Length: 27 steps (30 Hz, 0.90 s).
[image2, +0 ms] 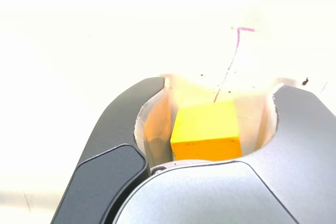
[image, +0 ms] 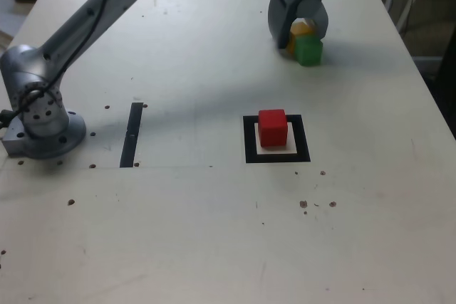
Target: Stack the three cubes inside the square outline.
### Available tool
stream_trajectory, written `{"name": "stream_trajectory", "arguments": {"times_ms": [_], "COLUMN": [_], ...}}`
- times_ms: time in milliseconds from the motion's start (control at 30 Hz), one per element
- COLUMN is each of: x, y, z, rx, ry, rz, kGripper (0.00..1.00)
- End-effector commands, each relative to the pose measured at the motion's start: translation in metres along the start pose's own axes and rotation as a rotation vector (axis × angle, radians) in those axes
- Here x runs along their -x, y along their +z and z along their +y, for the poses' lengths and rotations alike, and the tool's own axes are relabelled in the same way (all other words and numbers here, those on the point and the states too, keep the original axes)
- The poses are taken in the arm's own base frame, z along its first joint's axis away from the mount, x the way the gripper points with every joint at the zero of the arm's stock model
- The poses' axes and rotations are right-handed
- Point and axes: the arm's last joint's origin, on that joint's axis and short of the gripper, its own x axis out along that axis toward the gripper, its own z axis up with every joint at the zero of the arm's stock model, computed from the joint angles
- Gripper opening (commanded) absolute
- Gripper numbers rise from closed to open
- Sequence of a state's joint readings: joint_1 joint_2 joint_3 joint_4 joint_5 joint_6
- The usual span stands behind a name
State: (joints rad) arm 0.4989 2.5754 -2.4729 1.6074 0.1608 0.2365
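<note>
1. Red cube sits inside the square outline, resting on the pale centre with black tape showing all round it. Nothing on top of it.
2. The hand is way over at the far side of the worktop, toward the exterior view's right, well apart from the outline.
3. Yellow cube is tucked between the hand's two fingers. The wrist view shows it best: yellow cube sits in the gap of the hand, dark finger curving round one side and another round the other. There's a pale gap visible on each side of the cube, so the hand looks partly open around it, and I can't tell if it's actually squeezing it.
4. Green cube is on the worktop just beside the yellow one, on its nearer side in the exterior view, looks like they're touching or nearly.
5. Thin black strip lies toward the exterior view's left, near the arm's base.
</note>
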Motion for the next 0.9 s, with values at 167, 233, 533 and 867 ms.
{"name": "stream_trajectory", "arguments": {"times_ms": [167,233,533,867], "x": [0.000,0.001,0.007,0.038], "y": [-0.001,-0.001,-0.001,-0.020], "z": [-0.005,-0.006,-0.006,-0.006], "rx": [-0.012,-0.014,-0.024,-0.032], "ry": [-0.001,0.001,0.027,0.037], "rz": [0.020,0.020,0.007,-0.031], "kGripper": [0.50,0.48,0.44,0.44]}}
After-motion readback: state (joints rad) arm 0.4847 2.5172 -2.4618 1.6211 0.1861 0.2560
